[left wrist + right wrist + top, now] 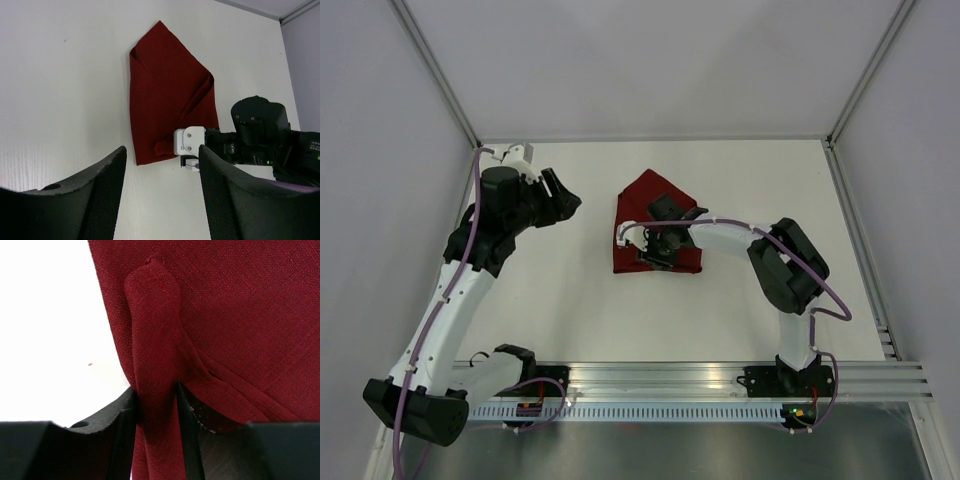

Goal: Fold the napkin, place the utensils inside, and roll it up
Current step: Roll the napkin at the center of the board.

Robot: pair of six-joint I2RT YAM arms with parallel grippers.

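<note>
Napkin (642, 203) fold inside right claw (156, 407); left claw (161, 160) apart

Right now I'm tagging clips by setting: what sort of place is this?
Probably a lab robot cell: bare white table, plain grey panel walls, aluminium mounting rail along the near edge.

Top view: right end effector (658, 250) covers lower middle of napkin (645, 195). Right wrist view: napkin cut off at top and right edges; gripped fold runs off bottom edge.

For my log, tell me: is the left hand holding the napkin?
No, the left hand hangs open and empty, apart from the napkin.
</note>
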